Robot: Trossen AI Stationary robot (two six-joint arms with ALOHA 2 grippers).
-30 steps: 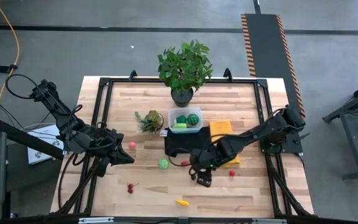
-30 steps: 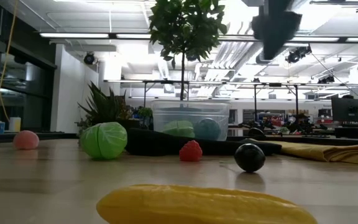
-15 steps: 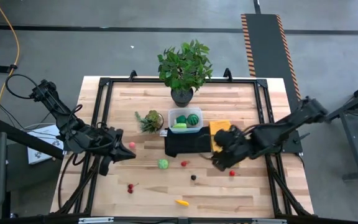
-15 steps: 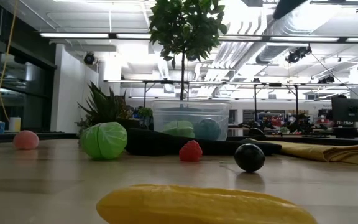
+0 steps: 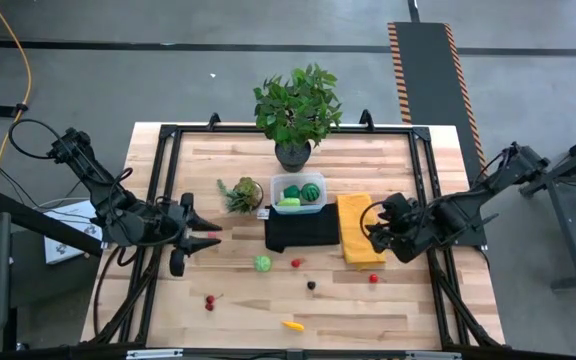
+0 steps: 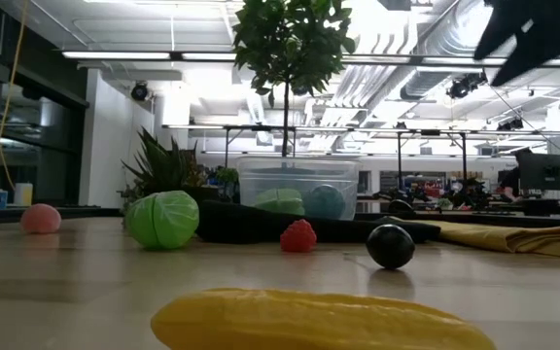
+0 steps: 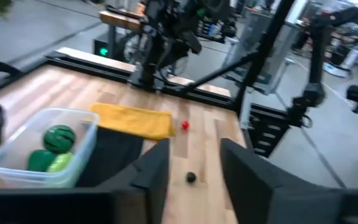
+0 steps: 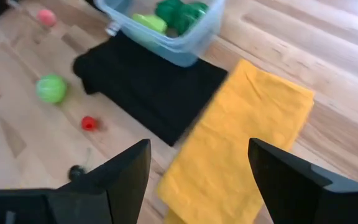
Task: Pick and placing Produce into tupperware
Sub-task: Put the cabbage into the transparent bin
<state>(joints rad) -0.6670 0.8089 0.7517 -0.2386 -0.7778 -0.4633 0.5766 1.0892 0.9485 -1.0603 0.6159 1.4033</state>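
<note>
The clear tupperware (image 5: 298, 193) stands on the far part of the black cloth (image 5: 301, 231) and holds a striped dark green ball (image 8: 178, 12) and a light green piece (image 8: 148, 23). On the bare wood lie a light green ball (image 5: 262, 263), a red berry (image 5: 296, 263), a dark ball (image 5: 311, 285), another red piece (image 5: 373, 278), cherries (image 5: 209, 301), a yellow piece (image 5: 292, 325) and a pink piece (image 6: 41, 219). My right gripper (image 5: 373, 228) hovers open above the yellow cloth (image 5: 358, 230). My left gripper (image 5: 206, 232) is open at the table's left, by the pink piece.
A small spiky plant in a pot (image 5: 242, 193) stands just left of the tupperware. The big leafy potted plant (image 5: 296, 110) is behind it at the far edge. Black frame rails (image 5: 160, 170) run along the table's sides. Bare wood lies toward the near edge.
My right gripper has risen from above the dark ball near the table's middle and pulled back toward the right edge, ending over the yellow cloth. The dark ball has stayed on the wood. My left gripper has swung slightly toward the far edge, nearer the pink piece.
</note>
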